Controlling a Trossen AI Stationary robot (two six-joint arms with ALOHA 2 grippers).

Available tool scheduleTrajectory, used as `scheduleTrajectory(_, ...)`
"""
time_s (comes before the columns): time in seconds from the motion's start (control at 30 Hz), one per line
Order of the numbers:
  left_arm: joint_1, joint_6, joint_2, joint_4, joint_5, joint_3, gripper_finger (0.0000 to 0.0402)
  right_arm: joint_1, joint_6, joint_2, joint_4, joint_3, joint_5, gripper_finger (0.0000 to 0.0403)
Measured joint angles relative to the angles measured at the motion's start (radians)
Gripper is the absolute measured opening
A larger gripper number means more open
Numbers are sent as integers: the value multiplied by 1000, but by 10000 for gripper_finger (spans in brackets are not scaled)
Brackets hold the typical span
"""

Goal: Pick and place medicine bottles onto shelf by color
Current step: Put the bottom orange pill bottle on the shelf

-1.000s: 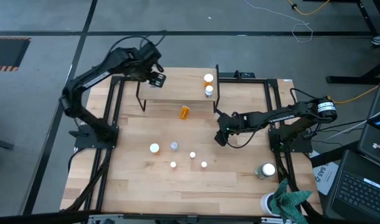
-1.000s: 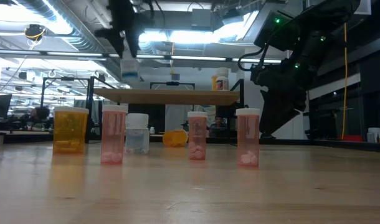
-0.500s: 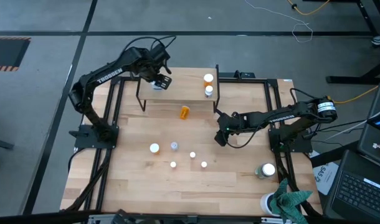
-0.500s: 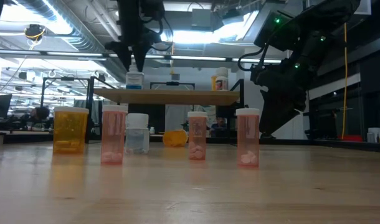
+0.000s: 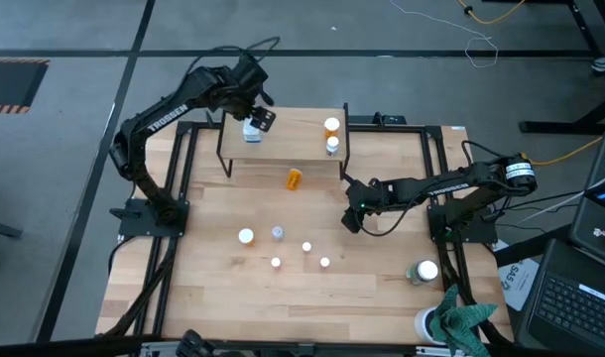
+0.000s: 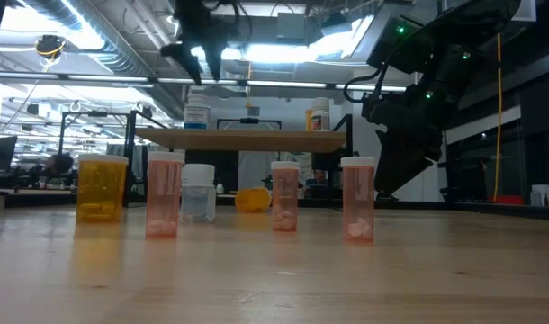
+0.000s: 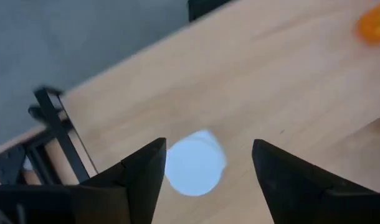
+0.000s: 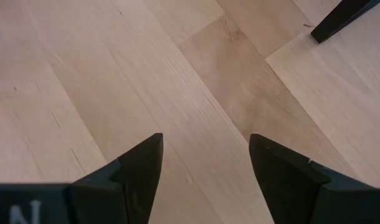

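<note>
A bluish, white-capped medicine bottle (image 5: 251, 132) (image 6: 196, 113) stands upright on the left end of the shelf (image 5: 283, 149) (image 6: 247, 138). My left gripper (image 5: 257, 116) (image 6: 205, 65) hangs open just above it, and the cap (image 7: 193, 163) shows below the gap between the fingers. An orange bottle (image 5: 331, 126) and a white one (image 5: 332, 146) stand on the shelf's right end. Another orange bottle (image 5: 295, 178) lies on its side on the table in front of the shelf. Several more bottles (image 5: 278, 233) stand mid-table. My right gripper (image 5: 350, 220) (image 8: 205, 146) waits open over bare table.
A large dark green bottle (image 5: 422, 271) stands near the right front. A white cup with teal cloth (image 5: 451, 322) sits at the front right corner. The shelf's black wire legs (image 5: 225, 159) stand on the table's far half. Bare wood lies at the front left.
My left gripper has lowered the bluish bottle onto the shelf's left end, opened and let go. It has then risen a little toward the far edge. The bottle stays upright on the shelf.
</note>
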Motion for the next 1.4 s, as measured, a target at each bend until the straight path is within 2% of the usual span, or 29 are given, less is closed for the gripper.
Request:
scheduleTrajectory(0.23, -37, 27, -1, 1, 14, 169, 234, 0, 1, 0, 0, 0, 0, 241)
scheduleTrajectory(0.33, -82, 33, -1, -35, 54, 224, 234, 0, 1, 0, 0, 0, 0, 241)
scheduleTrajectory(0.57, -221, -8, -1, -163, 58, 280, 232, 0, 0, 0, 2, 0, 0, 241)
scheduleTrajectory(1.03, -576, -192, -1, -351, 55, 281, 231, 0, 2, 0, 3, 0, 0, 241)
scheduleTrajectory(1.27, -724, -187, -2, -347, 43, 208, 231, 0, 1, 0, 4, 0, 0, 241)
scheduleTrajectory(1.3, -742, -187, -2, -347, 20, 182, 231, 0, 2, 0, 4, 0, 0, 241)
scheduleTrajectory(1.4, -793, -231, -2, -345, -139, 92, 231, 0, 1, 0, 4, 0, 0, 241)
